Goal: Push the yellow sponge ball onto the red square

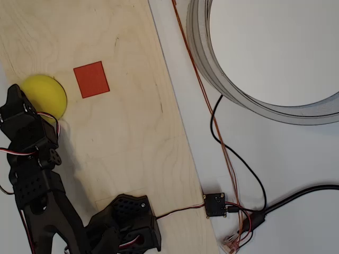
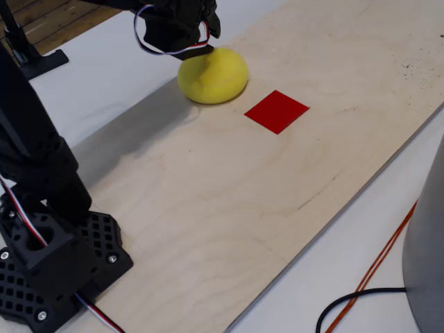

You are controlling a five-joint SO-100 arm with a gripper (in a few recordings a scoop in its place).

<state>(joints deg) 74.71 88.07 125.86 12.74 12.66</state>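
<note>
A long board of pale, grained plywood (image 2: 229, 208) lies slantwise across a white tabletop (image 1: 286, 159), and everything of interest sits on that wood. The bright yellow foam sponge ball (image 2: 214, 75) rests near the board's far end in the fixed view, looking slightly squashed where the black arm's gripper (image 2: 198, 41) bears down on its upper left side. From overhead the ball (image 1: 46, 94) is at the left edge of the board with the gripper (image 1: 18, 103) overlapping its lower left. I cannot tell whether the jaws are apart or together; the black housing hides the tips in both views. The small flat orange-red square patch (image 2: 277, 111) lies just beside the ball, to its right, with a narrow strip of bare wood between them; overhead it (image 1: 91, 79) sits a little tilted. The arm's perforated black base (image 2: 52, 267) stands on the board's near corner. Off the board, thin orange and black cables (image 1: 233, 159) trail over the white surface to a small black circuit module (image 1: 215, 205), and a big grey-rimmed round object (image 1: 233, 90) fills the upper right corner overhead.
</note>
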